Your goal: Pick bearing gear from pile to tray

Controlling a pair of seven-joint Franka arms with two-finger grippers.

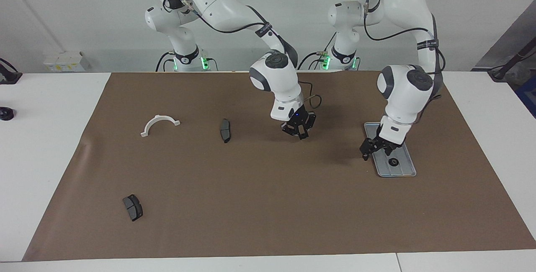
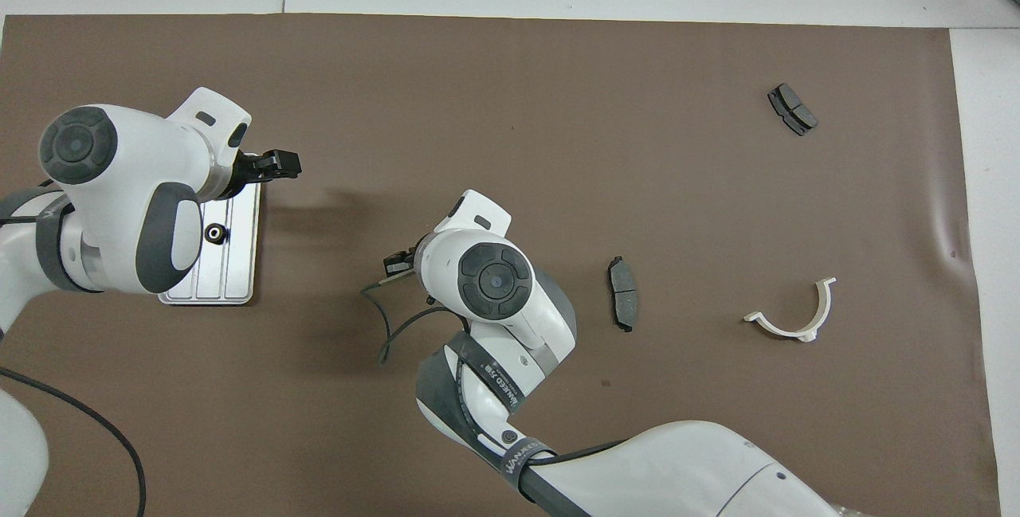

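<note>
1. One tiny black round gear [image 1: 392,162] with a pale centre is lying flat on the flat rectangular silver-grey ribbed metal tray [image 1: 402,171], toward the tray's end farther from the robots; you are seeing a second one in the overhead view [image 2: 214,233] on the tray [image 2: 231,282], nearer the robots.
2. Your left gripper [image 1: 375,148] is hanging over the tray's edge, just above and beside the gear, not touching it. Its fingers are standing apart and holding nothing.
3. Your right gripper [image 1: 298,130] is hovering over bare brown mat [image 1: 268,205] near the table's middle, well apart from the tray; you cannot tell whether its fingers are apart or together.
4. Three other parts are lying toward the right arm's end: a white plastic half-ring [image 1: 159,124], a dark grey brake pad [image 1: 225,130] beside it, and a second dark grey brake pad [image 1: 133,207] farther from the robots.
5. Looking from overhead, you are losing most of the tray under the left arm's wrist, and the right gripper [image 2: 396,264] is nearly hidden; the facing view is showing both clearly.
</note>
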